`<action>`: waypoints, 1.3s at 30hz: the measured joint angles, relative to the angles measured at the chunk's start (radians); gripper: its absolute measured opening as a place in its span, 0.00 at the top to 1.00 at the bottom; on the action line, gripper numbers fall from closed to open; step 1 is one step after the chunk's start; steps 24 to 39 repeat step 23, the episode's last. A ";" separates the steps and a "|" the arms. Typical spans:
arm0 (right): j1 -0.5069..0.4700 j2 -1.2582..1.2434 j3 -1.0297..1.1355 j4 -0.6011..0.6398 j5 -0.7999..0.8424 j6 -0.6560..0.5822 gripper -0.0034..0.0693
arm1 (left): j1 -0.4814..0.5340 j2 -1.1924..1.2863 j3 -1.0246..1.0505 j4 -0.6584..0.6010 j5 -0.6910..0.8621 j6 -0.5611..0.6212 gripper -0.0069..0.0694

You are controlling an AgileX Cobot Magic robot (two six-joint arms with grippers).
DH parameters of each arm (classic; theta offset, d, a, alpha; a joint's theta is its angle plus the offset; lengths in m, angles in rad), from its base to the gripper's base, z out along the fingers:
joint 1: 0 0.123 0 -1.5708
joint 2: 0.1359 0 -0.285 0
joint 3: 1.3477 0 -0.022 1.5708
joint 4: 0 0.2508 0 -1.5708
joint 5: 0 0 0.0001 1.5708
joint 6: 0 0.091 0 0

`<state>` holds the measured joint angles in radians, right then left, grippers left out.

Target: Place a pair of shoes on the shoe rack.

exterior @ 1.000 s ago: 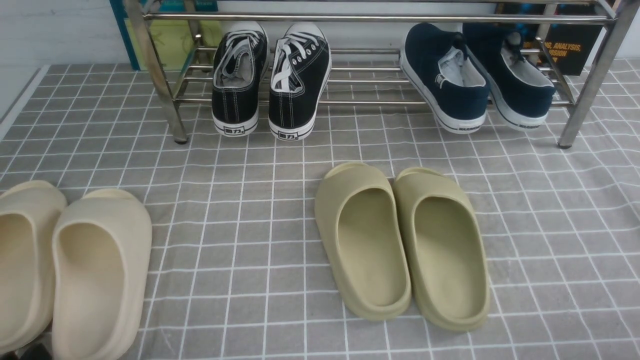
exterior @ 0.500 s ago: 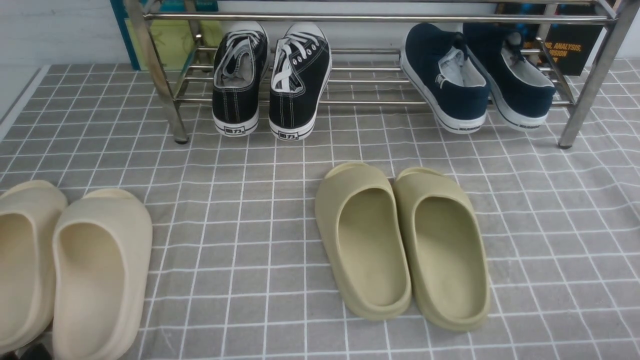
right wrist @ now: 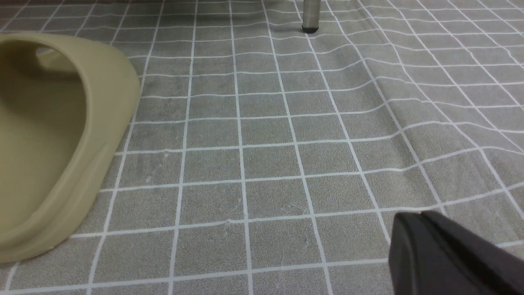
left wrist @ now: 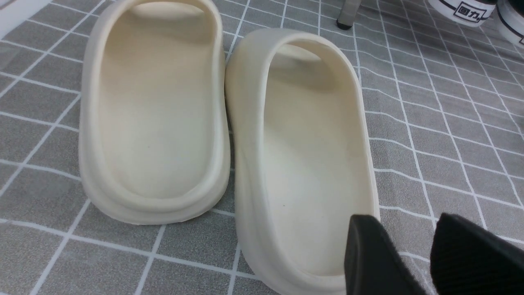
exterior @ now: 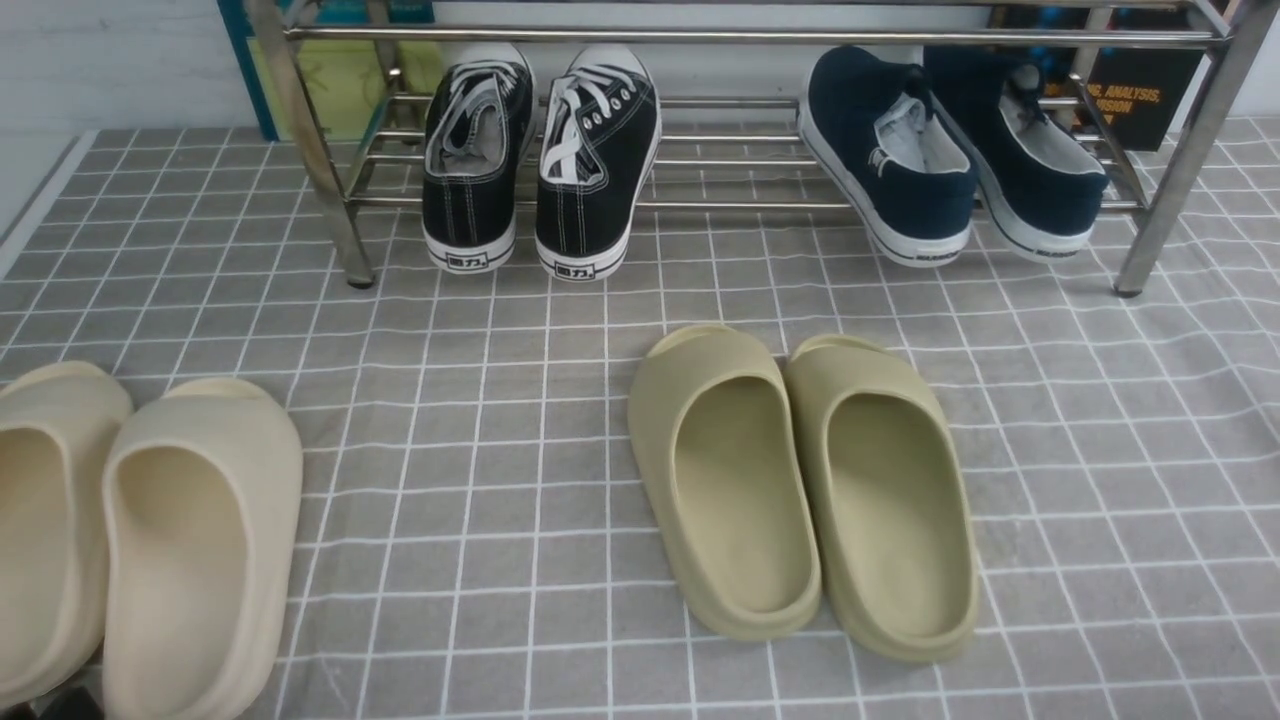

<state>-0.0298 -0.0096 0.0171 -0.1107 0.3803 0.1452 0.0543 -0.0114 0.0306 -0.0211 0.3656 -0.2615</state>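
Note:
Two dark navy slip-on shoes with white soles rest side by side on the right part of the steel shoe rack (exterior: 700,36) in the front view, the left one (exterior: 890,160) and the right one (exterior: 1030,160), heels toward me. The tips of my left gripper show at the bottom left edge of the front view. In the left wrist view my left gripper (left wrist: 403,223) is open and empty, just above the heel edge of a cream slipper (left wrist: 311,155). In the right wrist view my right gripper (right wrist: 413,219) is shut and empty, low over the checked cloth.
Black lace-up sneakers (exterior: 540,160) sit on the rack's left part. Olive slippers (exterior: 800,490) lie mid-floor; one shows in the right wrist view (right wrist: 53,135). Cream slippers (exterior: 130,540) lie at front left. Rack legs (exterior: 1150,200) stand on the grey checked cloth (exterior: 480,400).

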 joint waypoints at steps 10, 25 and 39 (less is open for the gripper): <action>0.000 0.000 0.000 0.000 0.000 0.000 0.90 | 0.000 0.000 0.000 0.000 0.000 0.000 0.60; 0.000 0.000 0.000 0.000 0.000 0.000 0.87 | 0.000 0.000 0.000 0.000 0.000 0.000 0.60; 0.000 0.000 0.000 0.000 0.000 0.000 0.87 | 0.000 0.000 0.000 0.000 0.000 0.000 0.60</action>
